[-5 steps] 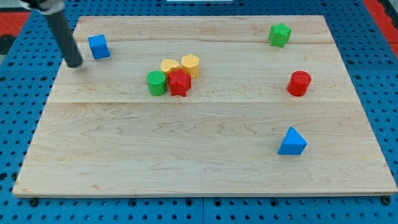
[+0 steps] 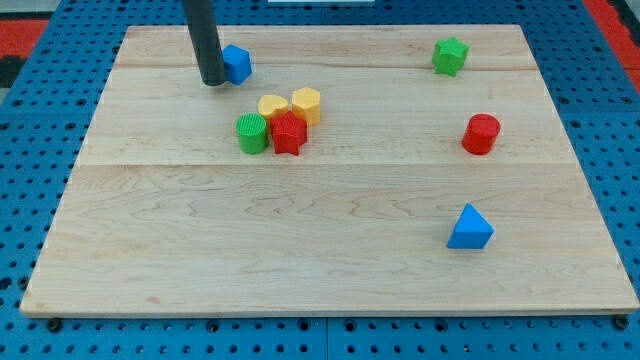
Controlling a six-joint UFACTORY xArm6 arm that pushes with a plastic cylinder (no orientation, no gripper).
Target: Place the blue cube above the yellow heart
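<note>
The blue cube (image 2: 237,63) sits near the view's top, left of centre. My tip (image 2: 212,79) touches its left side; the rod hides part of that side. The yellow heart (image 2: 271,106) lies below and right of the cube, in a tight cluster with a yellow hexagon block (image 2: 306,104), a red block (image 2: 289,133) and a green cylinder (image 2: 252,133). The cube is above the heart and a little to its left, with a gap between them.
A green star block (image 2: 450,55) is at the top right. A red cylinder (image 2: 481,133) stands at the right. A blue triangle block (image 2: 469,228) lies at the lower right. The wooden board (image 2: 300,250) sits on a blue pegboard.
My tip has swept to the right and slightly up, pushing the blue cube right and a little up, closer to the spot above the yellow heart. The other blocks have not moved.
</note>
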